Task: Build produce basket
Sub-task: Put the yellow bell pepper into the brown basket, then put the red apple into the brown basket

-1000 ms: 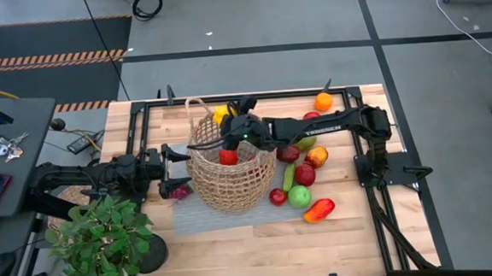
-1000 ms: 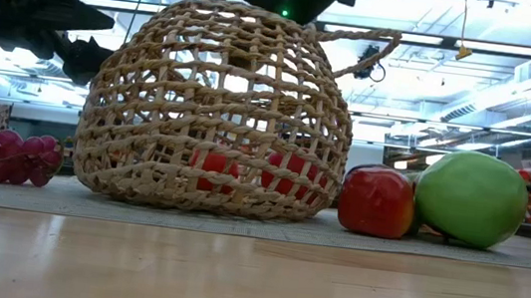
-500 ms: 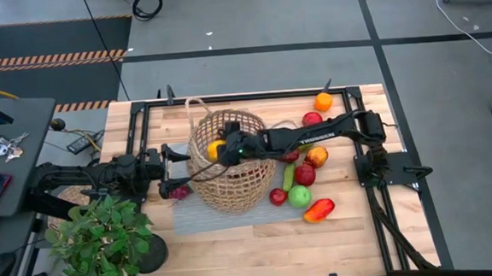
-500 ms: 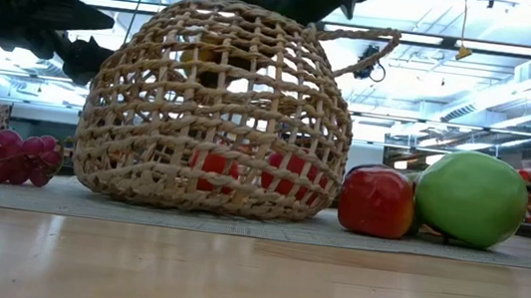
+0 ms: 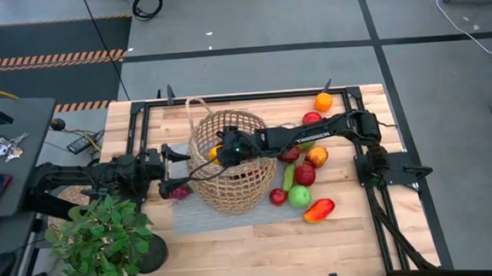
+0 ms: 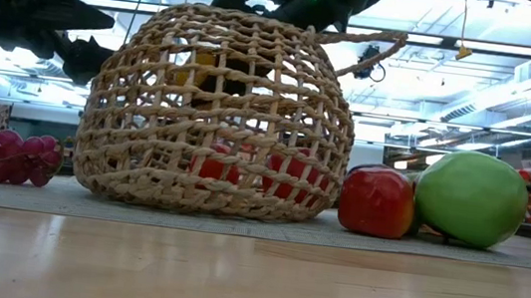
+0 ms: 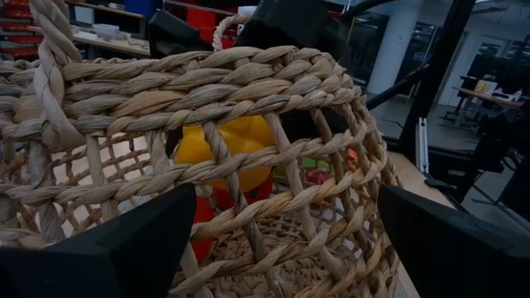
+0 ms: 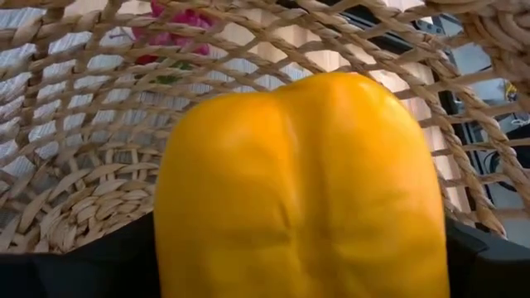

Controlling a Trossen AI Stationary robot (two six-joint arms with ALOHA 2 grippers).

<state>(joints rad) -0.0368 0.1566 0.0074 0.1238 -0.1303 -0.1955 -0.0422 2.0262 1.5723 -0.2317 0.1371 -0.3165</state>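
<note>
**Right gripper inside basket, holding yellow pepper**

Right gripper [image 5: 219, 152] is reached into the mouth of the basket [image 5: 229, 183], fingers clamped on a yellow pepper [image 5: 217, 152]. Pepper sits up in the upper part of the basket, clear of the bottom. Left gripper [image 5: 170, 159] waits just beside the basket's left wall, jaws spread wide with nothing between them.

View differences:
- Right wrist view: pepper [image 8: 298, 186] fills nearly everything, basket weave [image 8: 74, 124] behind it. High view only gives a small yellow patch.
- Left wrist view: I see the pepper [image 7: 228, 149] through the weave [image 7: 248, 95], with red produce below it.
- Low view: basket [image 6: 217, 113] is upright, mouth facing up; two red pieces [image 6: 248, 167] lie on its floor, pepper [image 6: 195, 66] high up behind the weave.

Around:
- Grapes [image 5: 178, 192] on the table left of the basket, near my left gripper.
- Red apple [image 6: 376, 200] and green pear [image 6: 470, 198] just right of the basket.
- Rest of the produce is scattered on the right: orange [image 5: 323, 101], red-yellow pepper [image 5: 319, 210], cucumber [image 5: 289, 176].
- Potted plant [image 5: 98, 241] at the near left corner.

Weave blocks most of the side-on sight of the grip.
</note>
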